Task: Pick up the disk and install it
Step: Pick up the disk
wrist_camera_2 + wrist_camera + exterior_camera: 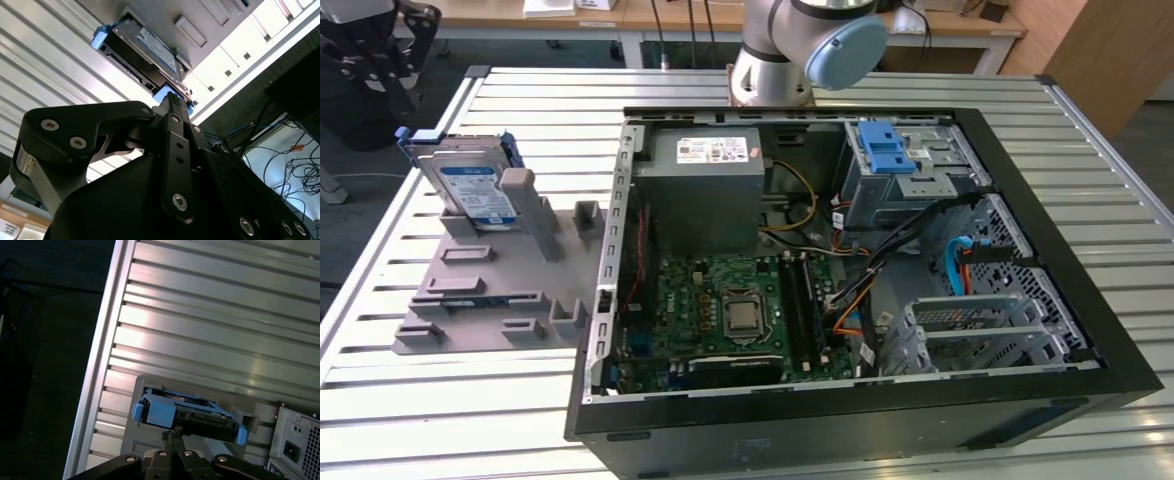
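Your gripper (173, 432) hangs above the disk (470, 190) with its fingers pressed together and nothing between them, as the first wrist view shows. The disk stands on edge in the grey holder (467, 290) at the exterior view's left, on the slatted table (454, 420), well apart from the open computer case (854, 435) that takes up the centre and right of that frame. If you go down with the fingers closed like this, they would likely strike the disk's top edge or its blue rails (152, 412) instead of straddling it, and could tip it in the holder. An off-centre grip could let it slip, and the loose cables (887, 262) inside the case could snag it
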Controlling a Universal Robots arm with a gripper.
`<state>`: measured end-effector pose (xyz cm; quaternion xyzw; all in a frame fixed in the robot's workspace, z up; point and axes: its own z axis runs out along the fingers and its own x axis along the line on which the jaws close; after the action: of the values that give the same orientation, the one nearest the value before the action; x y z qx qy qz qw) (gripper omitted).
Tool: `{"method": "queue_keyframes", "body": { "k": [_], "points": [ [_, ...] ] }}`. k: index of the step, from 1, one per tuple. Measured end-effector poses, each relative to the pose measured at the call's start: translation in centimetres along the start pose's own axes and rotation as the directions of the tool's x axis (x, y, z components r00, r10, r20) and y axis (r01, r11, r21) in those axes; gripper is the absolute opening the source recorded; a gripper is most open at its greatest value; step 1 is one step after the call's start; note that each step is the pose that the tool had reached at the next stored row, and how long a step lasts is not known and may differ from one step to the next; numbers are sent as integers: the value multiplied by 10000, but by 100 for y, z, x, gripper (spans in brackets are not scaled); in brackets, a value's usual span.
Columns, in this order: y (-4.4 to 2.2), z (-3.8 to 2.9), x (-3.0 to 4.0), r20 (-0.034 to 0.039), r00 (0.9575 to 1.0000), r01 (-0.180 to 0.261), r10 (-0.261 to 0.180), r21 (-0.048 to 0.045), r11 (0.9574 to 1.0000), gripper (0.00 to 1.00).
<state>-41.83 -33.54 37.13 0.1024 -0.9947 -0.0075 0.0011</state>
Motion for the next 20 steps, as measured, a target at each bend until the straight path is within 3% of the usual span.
{"method": "queue_keyframes", "body": {
  "k": [20],
  "points": [
    [0,0,0,-9,9981,610,-610,0,9981,11]
  ]
}}
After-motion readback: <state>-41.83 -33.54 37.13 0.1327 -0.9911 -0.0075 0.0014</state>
